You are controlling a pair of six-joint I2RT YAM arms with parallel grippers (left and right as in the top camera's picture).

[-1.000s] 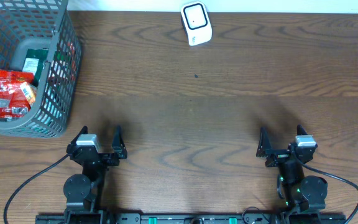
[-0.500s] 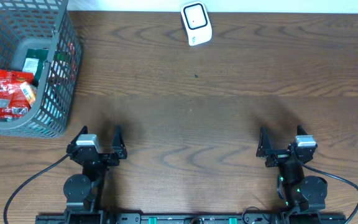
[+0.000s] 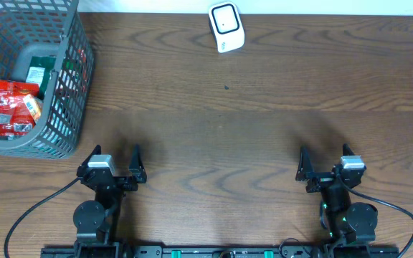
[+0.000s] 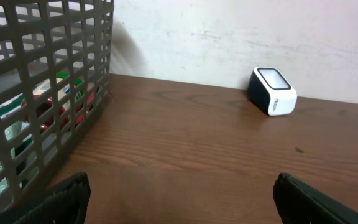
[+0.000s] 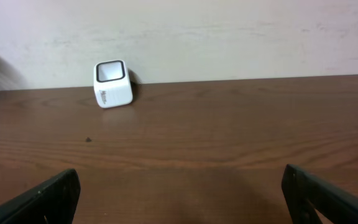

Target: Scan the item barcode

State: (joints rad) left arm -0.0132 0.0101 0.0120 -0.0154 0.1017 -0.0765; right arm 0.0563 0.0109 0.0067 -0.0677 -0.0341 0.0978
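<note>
Left gripper (image 3: pixel 114 155): parked at the near edge of the surface (image 3: pixel 228 129), left of centre. Its two fingers stand spread wide with only bare wood between them. It holds nothing and touches nothing.

Right gripper (image 3: pixel 324 156): parked at the near edge, right of centre, well apart from the left one. Its fingers are likewise spread wide and hold nothing.

Basket (image 3: pixel 70 93): grey, open-mesh, upright at the far left corner of the surface, partly cut off by the frame edge. It is far of the left gripper and apart from it.

Items: a red packet (image 3: pixel 11 107) lies flat on the basket floor towards its near side. A green packet (image 3: pixel 40 72) lies just beyond it, on the far side, seemingly touching it. No barcode can be made out on either.

Scanner (image 3: pixel 226 26): small white block with a dark-rimmed pale window on its upper face, standing at the far edge near the centre, close to the pale wall (image 5: pixel 229 31). It is well apart from the basket and both grippers.
</note>
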